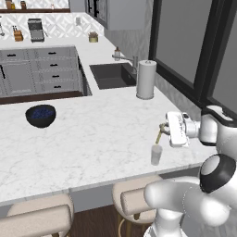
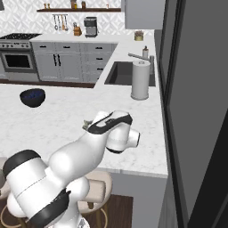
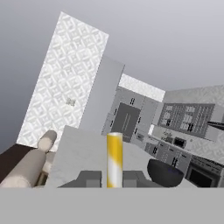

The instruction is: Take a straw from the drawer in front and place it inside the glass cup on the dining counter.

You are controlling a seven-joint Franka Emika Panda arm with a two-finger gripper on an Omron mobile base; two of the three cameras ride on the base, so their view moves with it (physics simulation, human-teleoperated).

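Gripping one straw, the claw hangs over one glass cup.

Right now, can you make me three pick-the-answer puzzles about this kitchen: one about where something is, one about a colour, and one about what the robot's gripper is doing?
1. Where is the glass cup?
A. In the sink
B. On the dining counter, near its front edge
C. On a stool

2. What colour is the bowl?
A. Black
B. Red
C. Green

3. What is the gripper doing?
A. Hanging open over the bowl
B. Shut on the paper-towel roll
C. Shut on the straw

Answers:
1 B: the left base view shows the cup standing on the marble top, just above the stools.
2 A: it looks black in both base views.
3 C: the hand view shows the yellow straw pinched between the fingertips, and in the left base view it hangs above the cup.
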